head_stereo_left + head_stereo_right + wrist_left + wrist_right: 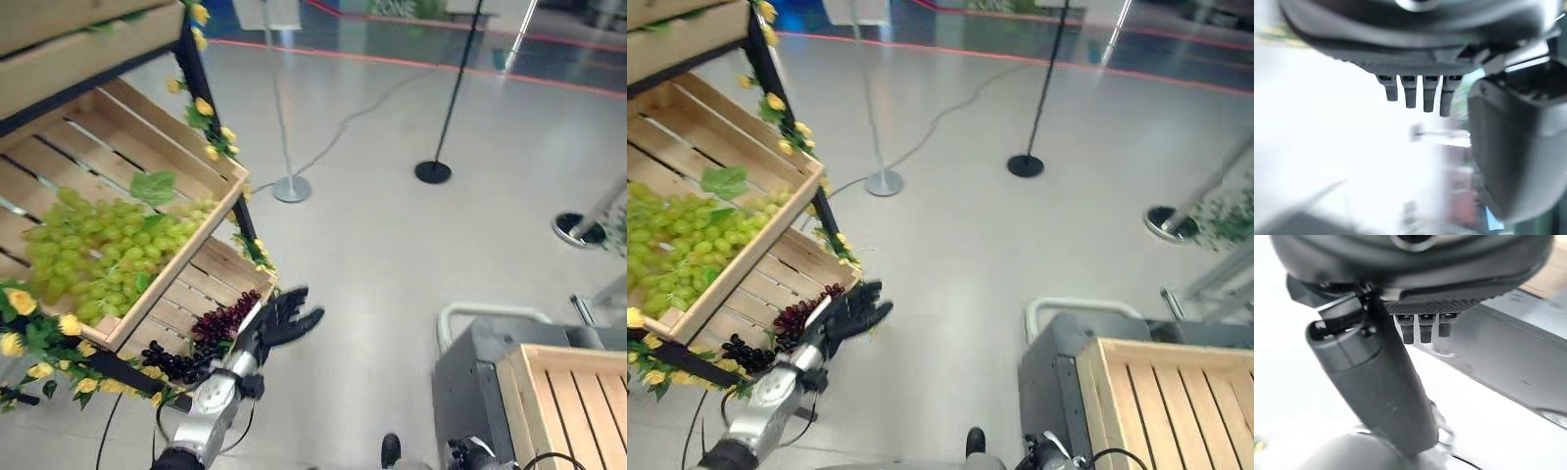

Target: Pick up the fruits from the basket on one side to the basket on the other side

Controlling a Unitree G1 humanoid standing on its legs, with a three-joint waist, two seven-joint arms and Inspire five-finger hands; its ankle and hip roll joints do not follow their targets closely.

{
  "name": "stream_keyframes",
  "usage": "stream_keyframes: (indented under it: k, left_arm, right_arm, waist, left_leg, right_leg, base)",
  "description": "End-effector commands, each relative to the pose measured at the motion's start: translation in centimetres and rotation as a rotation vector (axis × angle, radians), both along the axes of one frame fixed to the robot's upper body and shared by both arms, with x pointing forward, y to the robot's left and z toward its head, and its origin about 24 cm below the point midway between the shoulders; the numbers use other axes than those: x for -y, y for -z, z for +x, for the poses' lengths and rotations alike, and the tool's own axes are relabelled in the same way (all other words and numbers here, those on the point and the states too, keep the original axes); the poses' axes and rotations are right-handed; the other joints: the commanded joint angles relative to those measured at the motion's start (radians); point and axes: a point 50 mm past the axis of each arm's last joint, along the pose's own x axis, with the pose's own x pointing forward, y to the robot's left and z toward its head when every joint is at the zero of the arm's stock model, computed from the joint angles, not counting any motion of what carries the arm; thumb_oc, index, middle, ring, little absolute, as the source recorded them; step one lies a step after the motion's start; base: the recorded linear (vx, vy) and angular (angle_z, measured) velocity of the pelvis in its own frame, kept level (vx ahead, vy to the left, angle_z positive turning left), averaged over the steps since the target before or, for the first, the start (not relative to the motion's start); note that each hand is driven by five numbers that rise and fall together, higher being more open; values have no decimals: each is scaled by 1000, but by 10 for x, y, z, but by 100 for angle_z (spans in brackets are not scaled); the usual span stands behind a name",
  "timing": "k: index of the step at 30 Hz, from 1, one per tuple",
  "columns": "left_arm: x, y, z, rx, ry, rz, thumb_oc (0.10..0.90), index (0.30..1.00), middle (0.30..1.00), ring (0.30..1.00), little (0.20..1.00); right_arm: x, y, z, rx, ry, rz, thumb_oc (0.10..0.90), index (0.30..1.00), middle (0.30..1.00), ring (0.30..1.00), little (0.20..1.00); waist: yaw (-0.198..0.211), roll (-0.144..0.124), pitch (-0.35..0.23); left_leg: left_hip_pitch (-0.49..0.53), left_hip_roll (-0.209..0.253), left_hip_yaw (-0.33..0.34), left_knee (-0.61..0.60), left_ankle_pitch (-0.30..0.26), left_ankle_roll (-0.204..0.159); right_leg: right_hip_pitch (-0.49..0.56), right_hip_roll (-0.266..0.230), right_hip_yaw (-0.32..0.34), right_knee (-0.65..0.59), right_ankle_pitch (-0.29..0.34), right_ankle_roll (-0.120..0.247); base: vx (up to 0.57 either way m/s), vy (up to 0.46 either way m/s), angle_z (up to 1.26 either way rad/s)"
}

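Nearest, at the bottom right of the head views, an empty slatted wooden crate (573, 397) sits on a grey cart (470, 367); the frame edges cut off both, so how far they extend cannot be told. The right hand (1376, 382) appears in its own wrist view, thumb and straight fingers spread with nothing between them, the grey cart wall just past the fingertips.

To the lower left, the left hand (282, 318) hovers just off the outer corner of the lower crate (211, 289) of a wooden stand. Its fingers are straight and fanned out, holding nothing; its wrist view shows the short fingertips (1410, 95) in a row, with everything beyond them a pale blur that cannot be read.

The dark purple grapes (211, 333) lie in that lower crate, right beside the hand's wrist; whether hand and fruit touch is hard to make out. The tilted upper crate (118, 181) overhangs and hides much of the lower one. It holds a large heap of green grapes (98, 245) with a green leaf (154, 186) on top, and the picture's left edge cuts it off. Yellow flowers (220, 137) trail along the stand's black frame.

Farther off on the grey floor stand a silver-based post (291, 186) and a black-based post (433, 171), tops out of frame.
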Motion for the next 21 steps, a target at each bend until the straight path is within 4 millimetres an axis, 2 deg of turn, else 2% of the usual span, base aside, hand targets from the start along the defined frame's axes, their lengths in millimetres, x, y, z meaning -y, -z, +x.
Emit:
stream_keyframes:
  k: [1,3,5,9,11,14,17,21]
  left_arm:
    - [15,-7,18,61,47,15,800,900,900,900,900]
    - [17,24,0,-114,-10,20,800,900,900,900,900]
    - [16,53,-20,-282,-45,73,800,900,900,900,900]
    - [8,82,-57,-530,-128,141,800,900,900,900,900]
    - [8,85,-62,-565,-112,182,800,900,900,900,900]
    - [18,84,-57,-535,-46,169,800,900,900,900,900]
    - [27,83,-56,-520,31,187,800,900,900,900,900]
    - [26,86,-63,-534,80,249,800,900,900,900,900]
  right_arm:
    - [-7,-1,13,20,-50,-17,800,900,900,900,900]
    - [-12,-1,18,18,-29,-7,800,900,900,900,900]
    - [-16,-2,28,39,11,29,800,900,900,900,900]
    - [-21,1,22,17,-52,35,800,900,900,900,900]
    - [-23,3,17,-18,-80,31,800,900,900,900,900]
    - [-26,6,8,-64,-119,34,800,900,900,900,900]
    - [-30,7,7,-66,-145,46,800,900,900,900,900]
    - [-34,6,11,-64,-163,65,800,900,900,900,900]
  waist:
    - [70,-36,-25]
    - [68,-42,-28]
    - [55,-38,-35]
    - [21,-32,-50]
    - [12,-33,-57]
    - [4,-32,-67]
    - [5,-26,-67]
    - [5,-24,-65]
  left_leg:
    - [-62,-17,8,39,5,-43]
    - [-64,-12,26,40,9,-59]
    - [-53,-9,21,21,9,-63]
    - [-32,-10,22,9,8,-62]
    - [-24,-12,24,4,4,-63]
    - [-10,-11,24,-4,-2,-62]
    - [-8,-11,19,-2,-2,-62]
    - [-5,-13,10,-3,-3,-60]
  right_leg:
    - [170,-19,-37,-115,-32,23]
    - [181,-7,-27,-202,1,22]
    - [188,6,-9,-212,-11,12]
    - [191,16,6,-200,-27,2]
    - [199,19,8,-211,-26,-1]
    - [209,22,11,-217,-28,-4]
    - [211,23,7,-210,-32,-4]
    - [211,27,15,-210,-33,-6]
  base:
    - [-69,-157,-23]
    - [-84,-114,-30]
    - [-27,-64,-12]
    - [2,-30,2]
    - [5,-34,-5]
    - [10,-12,0]
    - [0,0,0]
    - [10,-3,2]
